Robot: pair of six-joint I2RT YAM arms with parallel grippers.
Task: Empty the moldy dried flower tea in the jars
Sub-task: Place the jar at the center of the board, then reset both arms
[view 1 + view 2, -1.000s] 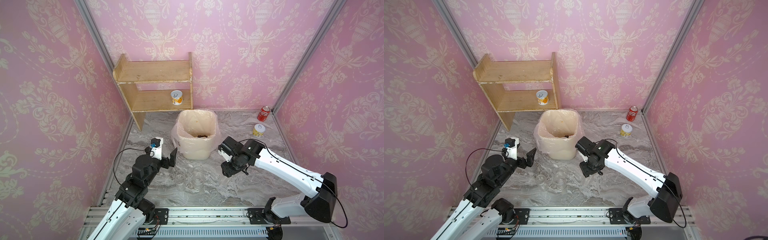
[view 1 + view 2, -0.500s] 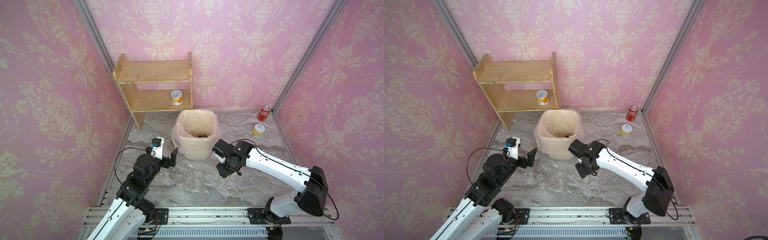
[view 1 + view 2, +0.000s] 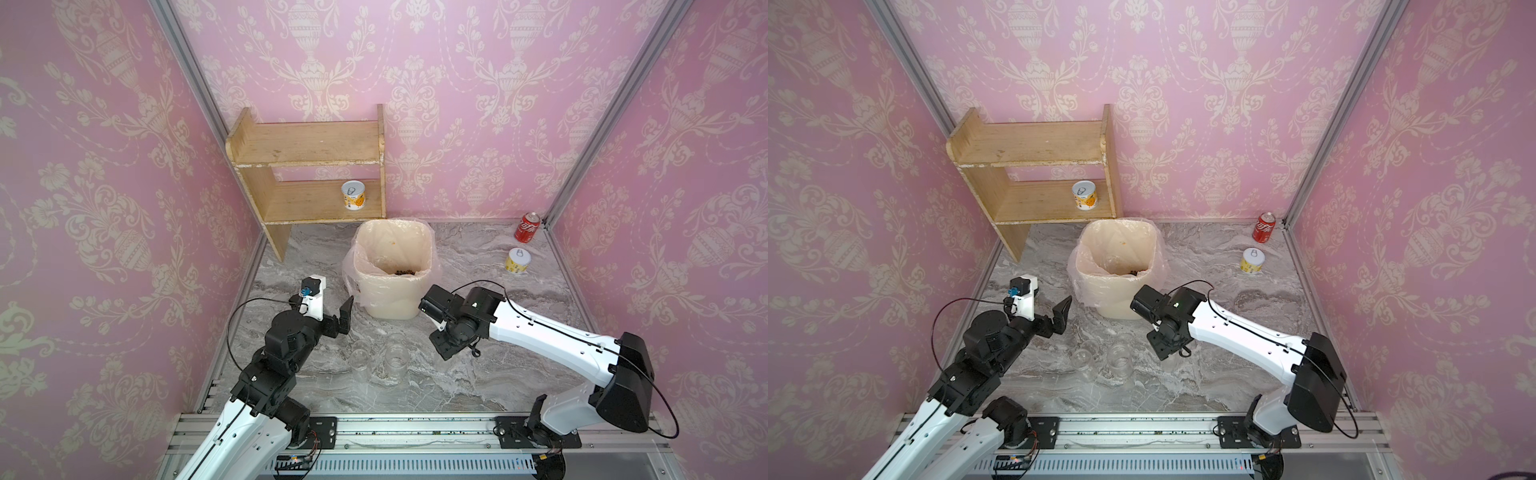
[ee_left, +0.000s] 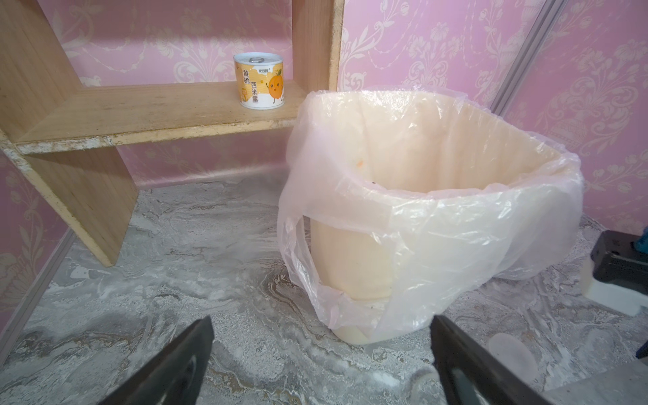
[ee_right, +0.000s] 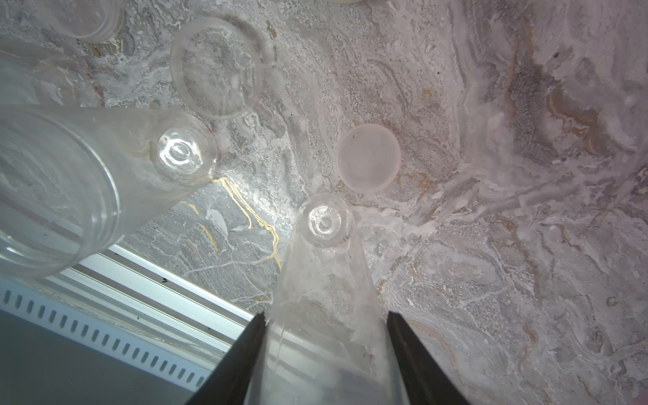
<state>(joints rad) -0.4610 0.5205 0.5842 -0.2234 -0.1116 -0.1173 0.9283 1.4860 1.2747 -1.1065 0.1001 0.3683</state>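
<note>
Jars (image 3: 396, 359) clear, tin (image 4: 259, 81) on shelf (image 4: 140, 108) with label "黄桃 西米露"

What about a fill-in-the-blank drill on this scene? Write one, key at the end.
The right gripper grips the slim jar; the left gripper holds ___.
The dried flower tea lies ___ the bin.
One yellow tin stands on the ___ board of the wooden shelf.
The cola can by the back corner is coloured ___.
Missing words: nothing; inside; lower; red.
</note>
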